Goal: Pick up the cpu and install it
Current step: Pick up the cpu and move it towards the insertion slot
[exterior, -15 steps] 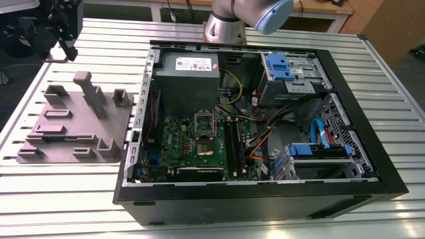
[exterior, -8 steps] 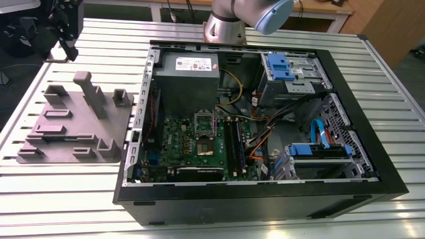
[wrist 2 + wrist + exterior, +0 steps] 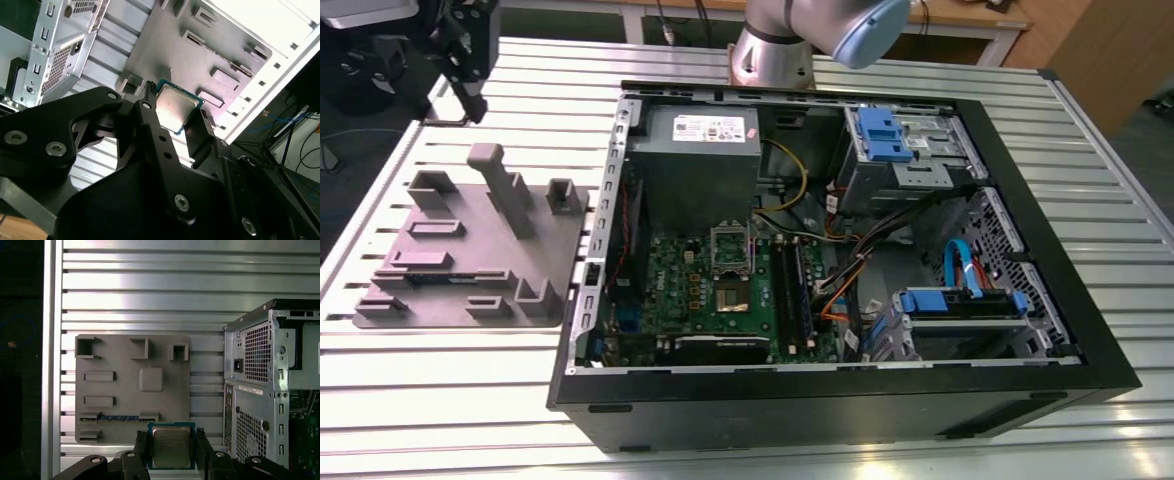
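Note:
The cpu [image 3: 171, 446], a small flat square chip with a silvery top and green edge, sits between my two black fingers [image 3: 141, 446]; my gripper [image 3: 171, 449] is shut on it. The second wrist view shows the same cpu [image 3: 176, 106] clamped by my gripper [image 3: 176, 109], high above the grey plastic plate [image 3: 215, 45]. In the exterior view my gripper [image 3: 464, 100] hangs at the far left, above and behind the plate [image 3: 467, 250]. The green motherboard [image 3: 720, 290] lies inside the open computer case [image 3: 854, 400], with its socket [image 3: 731, 292] near the board's middle.
Upright blocks stand on the grey plate [image 3: 132, 385], which rests on a slatted metal table [image 3: 440, 400]. In the case are a grey power supply box [image 3: 694, 130], blue drive brackets [image 3: 961, 300] and loose cables [image 3: 854, 270]. The arm's base [image 3: 774, 50] stands behind the case.

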